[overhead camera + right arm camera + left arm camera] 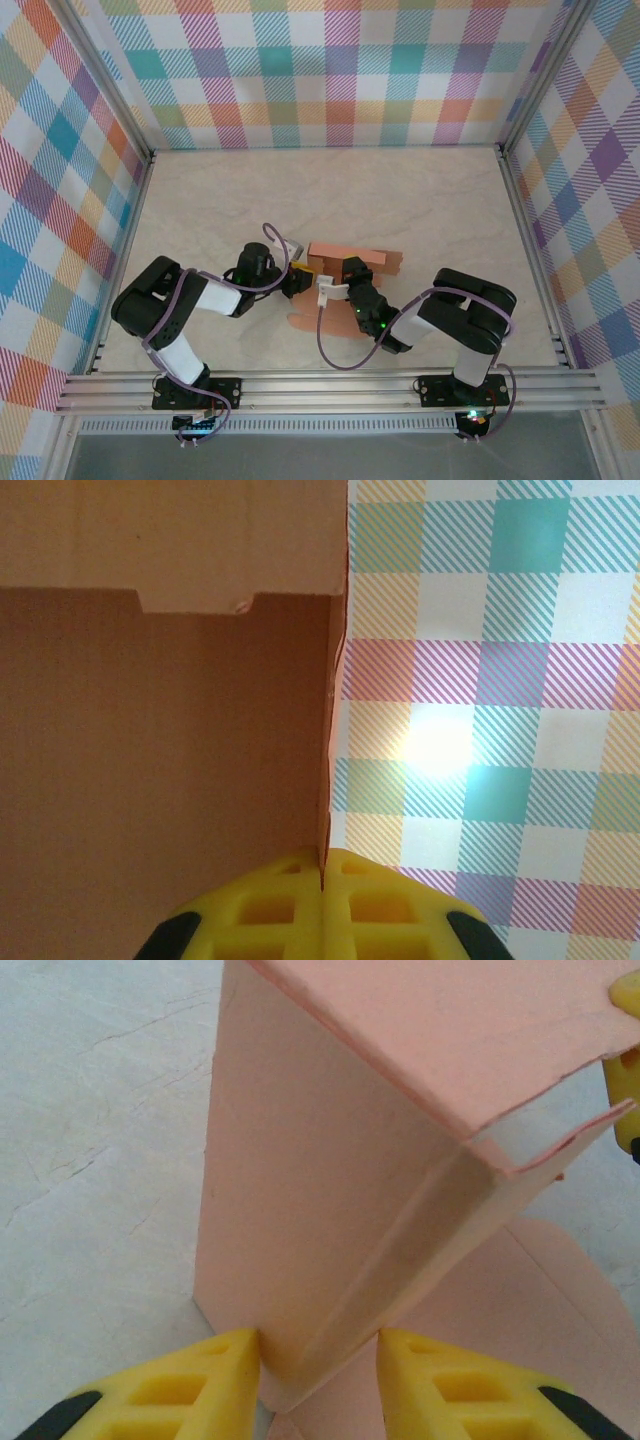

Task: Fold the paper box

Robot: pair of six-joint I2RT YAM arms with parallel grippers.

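The paper box (352,262) sits around the middle of the desk (420,200), a little toward the near side, right between the two arms. It's half put together. One salmon-orange panel stands up along the far side, and a rounded flap lies flat on the desk on the near left.

The left gripper (300,272) comes in from the left. From the left wrist camera, its yellow fingers (200,1385) sit on either side of a folded corner of the box (300,1210). The jaws are partly apart around that crease, not yet closed on it. Above them a panel leans over to the right, its edge a bit ragged, and more card spreads flat on the desk behind.

The right gripper (330,283) reaches in from the near right, and the two grippers nearly meet at the box. In its wrist camera the jaws are pressed together (322,865) on the thin edge of an upright wall of card (160,730), which runs straight down into the seam between the fingers. The box's brown inside fills the left half of the view, with a notched flap across the top. To the right is the checked wall (500,680) of the enclosure, with a bright glare spot on it.
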